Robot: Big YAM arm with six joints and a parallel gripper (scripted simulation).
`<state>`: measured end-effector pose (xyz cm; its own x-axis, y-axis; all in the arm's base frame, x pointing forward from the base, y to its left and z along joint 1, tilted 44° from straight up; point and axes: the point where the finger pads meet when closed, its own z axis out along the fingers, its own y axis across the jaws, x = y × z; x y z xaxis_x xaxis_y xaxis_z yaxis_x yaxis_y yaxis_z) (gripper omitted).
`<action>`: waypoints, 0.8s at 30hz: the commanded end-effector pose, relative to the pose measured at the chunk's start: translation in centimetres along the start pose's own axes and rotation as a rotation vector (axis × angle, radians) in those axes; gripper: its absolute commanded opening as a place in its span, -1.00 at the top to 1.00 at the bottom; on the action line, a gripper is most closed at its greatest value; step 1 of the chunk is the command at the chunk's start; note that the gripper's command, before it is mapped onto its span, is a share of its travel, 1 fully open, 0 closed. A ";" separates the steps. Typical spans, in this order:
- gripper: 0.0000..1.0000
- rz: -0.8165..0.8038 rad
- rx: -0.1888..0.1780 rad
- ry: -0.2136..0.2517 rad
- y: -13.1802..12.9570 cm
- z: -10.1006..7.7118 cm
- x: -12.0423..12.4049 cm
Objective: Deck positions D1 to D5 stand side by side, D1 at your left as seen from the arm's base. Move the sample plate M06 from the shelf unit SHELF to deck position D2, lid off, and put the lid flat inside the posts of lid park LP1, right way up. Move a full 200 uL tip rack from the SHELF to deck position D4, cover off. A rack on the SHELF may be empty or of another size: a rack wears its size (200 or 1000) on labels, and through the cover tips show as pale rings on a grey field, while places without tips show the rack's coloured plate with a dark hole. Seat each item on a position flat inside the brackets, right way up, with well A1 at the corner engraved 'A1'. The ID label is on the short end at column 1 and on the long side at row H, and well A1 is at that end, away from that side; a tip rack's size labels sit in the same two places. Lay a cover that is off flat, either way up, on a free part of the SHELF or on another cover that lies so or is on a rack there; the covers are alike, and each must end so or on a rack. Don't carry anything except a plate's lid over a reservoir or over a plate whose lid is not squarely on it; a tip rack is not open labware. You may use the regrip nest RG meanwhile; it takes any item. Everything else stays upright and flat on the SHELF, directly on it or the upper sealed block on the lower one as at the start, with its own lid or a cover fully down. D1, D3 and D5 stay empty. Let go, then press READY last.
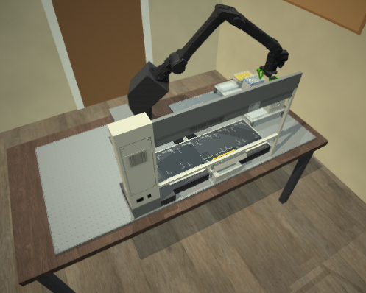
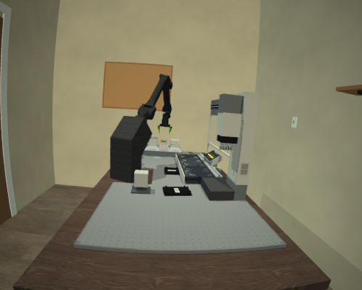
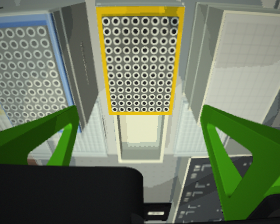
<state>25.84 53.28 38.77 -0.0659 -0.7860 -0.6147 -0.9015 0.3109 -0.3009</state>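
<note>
Gripper point(image 3: 141, 150) wide open, holding nothing, hanging above the shelf unit point(image 3: 86, 75). Yellow tip rack point(image 3: 140, 62) lies on the shelf just ahead of the green fingers and centred between them, pale rings all over. Blue tip rack point(image 3: 26, 70) beside it toward the view's left, white lidded plate point(image 3: 241, 65) toward the right.

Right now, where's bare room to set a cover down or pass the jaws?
Free: the grey perforated mat, bordered by the black nest, white block and table edge. Crowded: the shelf, where the yellow rack, blue rack and white plate sit side by side under the open gripper.
</note>
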 end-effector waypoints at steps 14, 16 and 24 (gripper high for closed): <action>-1.00 0.002 0.015 -0.058 -1.0 0.2 -1.4; -1.00 -0.001 0.011 -0.039 -0.7 1.8 -1.2; -1.00 0.000 0.012 -0.035 -0.8 2.8 -0.8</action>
<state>27.30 55.15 36.51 -0.0650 -0.7830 -0.6186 -0.9011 0.3124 -0.3008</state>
